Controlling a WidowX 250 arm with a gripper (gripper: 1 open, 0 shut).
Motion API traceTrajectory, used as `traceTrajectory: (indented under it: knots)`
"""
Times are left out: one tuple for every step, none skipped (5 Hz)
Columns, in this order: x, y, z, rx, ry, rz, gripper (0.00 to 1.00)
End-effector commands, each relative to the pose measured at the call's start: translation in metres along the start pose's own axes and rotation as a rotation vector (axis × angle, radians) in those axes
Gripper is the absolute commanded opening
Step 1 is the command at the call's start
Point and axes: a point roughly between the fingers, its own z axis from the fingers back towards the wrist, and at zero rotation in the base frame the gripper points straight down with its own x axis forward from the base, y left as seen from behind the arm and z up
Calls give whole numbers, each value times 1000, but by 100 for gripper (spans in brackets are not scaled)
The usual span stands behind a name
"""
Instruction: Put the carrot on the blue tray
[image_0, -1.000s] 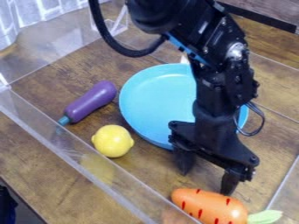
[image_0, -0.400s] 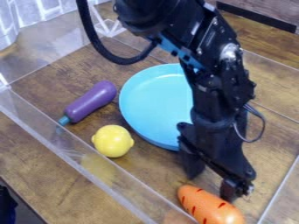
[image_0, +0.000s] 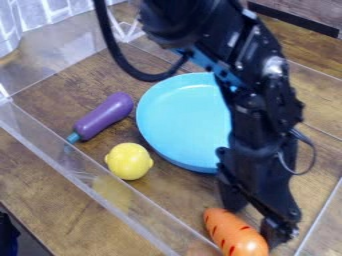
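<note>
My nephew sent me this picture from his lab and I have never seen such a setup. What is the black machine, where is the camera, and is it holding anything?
One camera looks down from above and in front. The black jointed robot arm ends in a two-fingered gripper, pointing down with its jaws open and nothing in them. It is right over a small orange toy carrot at the bottom edge. On the wooden table also lie a round light-blue plastic tray, a yellow lemon and a purple eggplant. Clear plastic walls surround the area.

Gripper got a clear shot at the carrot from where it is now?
Probably yes. The gripper is open, pointing down right beside the carrot, with nothing between them. The lemon and eggplant lie well off to the side.
</note>
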Motion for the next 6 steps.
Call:
traceTrajectory:
  knots:
    - [-3, -10, -5, -18, 38, -16, 100]
    - [-1, -8, -6, -21, 39, 17, 100]
    - [-4, -6, -7, -29, 51, -11, 100]
    - [-7, -4, -7, -37, 62, -39, 100]
    - [-7, -1, -8, -42, 69, -37, 100]
    - [-5, 1, -9, -47, 75, -36, 100]
